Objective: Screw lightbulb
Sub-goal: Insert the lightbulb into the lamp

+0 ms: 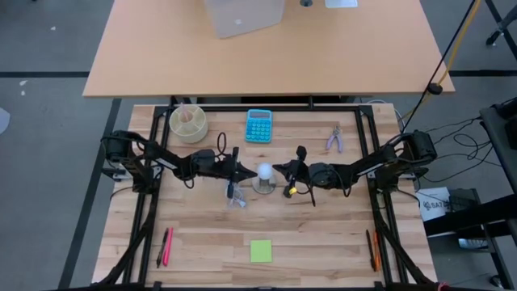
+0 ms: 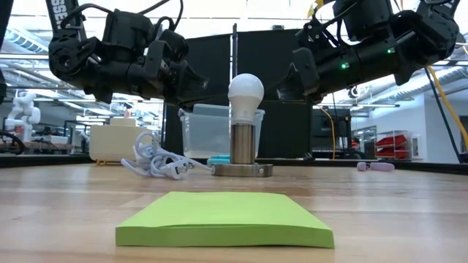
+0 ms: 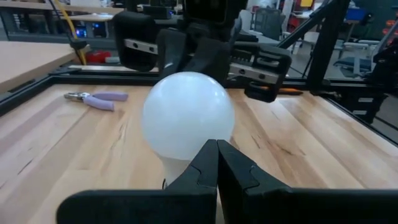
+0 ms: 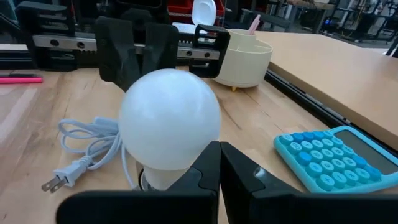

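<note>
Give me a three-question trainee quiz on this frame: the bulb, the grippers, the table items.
1. True or false: the lightbulb lies flat on the table.
2. Where does the bulb stand? A) in the cup B) upright in the metal socket C) on the calculator
3. Fill in: the left gripper and right gripper flank the bulb, fingers ____.

Key: 1 false; 2 B; 3 shut.

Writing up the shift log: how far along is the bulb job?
Looks done: the frosted white lightbulb stands upright in the grey metal socket on the wooden table. In hand: nothing; the left tool and right tool flank it, both shut, gripping nothing. Left: whether it is fully screwed tight cannot be seen.
</note>
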